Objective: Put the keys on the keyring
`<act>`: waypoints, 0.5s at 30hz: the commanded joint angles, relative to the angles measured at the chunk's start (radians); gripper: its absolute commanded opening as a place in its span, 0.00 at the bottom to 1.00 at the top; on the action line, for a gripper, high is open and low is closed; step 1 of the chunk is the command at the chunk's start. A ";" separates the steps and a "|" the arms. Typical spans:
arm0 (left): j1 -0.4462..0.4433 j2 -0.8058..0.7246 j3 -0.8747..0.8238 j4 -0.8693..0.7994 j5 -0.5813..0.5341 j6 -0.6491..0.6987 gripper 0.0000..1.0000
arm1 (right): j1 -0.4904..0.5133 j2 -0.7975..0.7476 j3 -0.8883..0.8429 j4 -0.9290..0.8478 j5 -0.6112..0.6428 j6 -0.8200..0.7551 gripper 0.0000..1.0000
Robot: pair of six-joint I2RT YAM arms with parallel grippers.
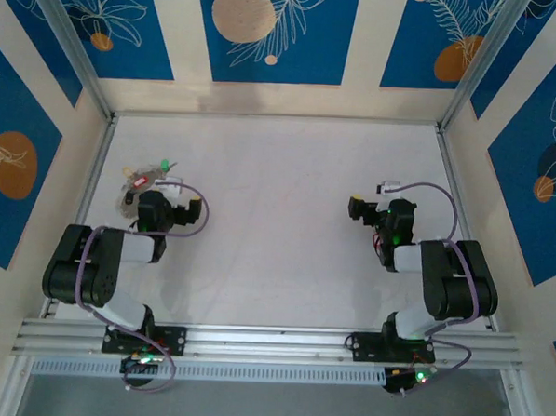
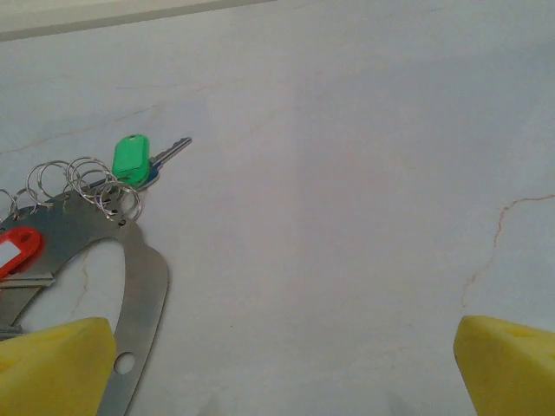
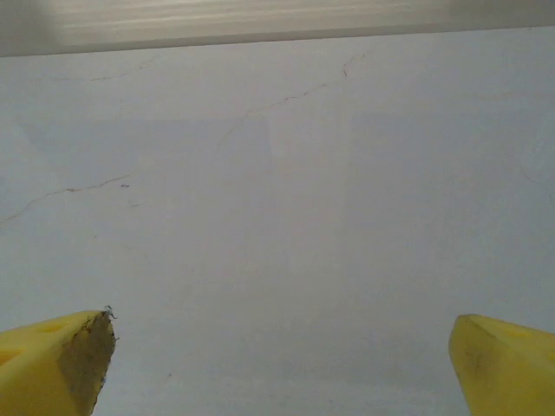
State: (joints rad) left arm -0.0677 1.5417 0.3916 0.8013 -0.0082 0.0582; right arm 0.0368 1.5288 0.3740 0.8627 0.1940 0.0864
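Keys (image 2: 132, 159) lie against the keyring (image 2: 149, 286), just left of your left gripper (image 2: 282, 368). It and the right gripper (image 3: 282, 364) both stand open, empty. Thin keys may skid away if you pinch them flat.

Looked like a robotics lab test cell: white tabletop (image 1: 277, 217) framed by aluminium rails (image 1: 271, 339), boxed in on three sides by blue leaf-patterned backdrop panels (image 1: 310, 42).

Table (image 1: 277, 217) lies open centre and right; keyring (image 2: 149, 282) and keys (image 2: 132, 159) clutter left.
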 commanded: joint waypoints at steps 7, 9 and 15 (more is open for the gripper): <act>0.003 -0.006 0.013 0.025 -0.009 -0.006 1.00 | -0.008 -0.002 0.016 0.004 -0.010 0.016 0.99; 0.003 -0.006 0.013 0.024 -0.009 -0.007 1.00 | -0.008 -0.002 0.015 0.004 -0.010 0.016 0.99; 0.003 -0.006 0.013 0.024 -0.009 -0.007 1.00 | -0.012 -0.001 0.017 0.000 -0.018 0.018 0.99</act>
State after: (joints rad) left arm -0.0677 1.5417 0.3916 0.8013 -0.0082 0.0582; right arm 0.0330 1.5291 0.3740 0.8623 0.1902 0.0864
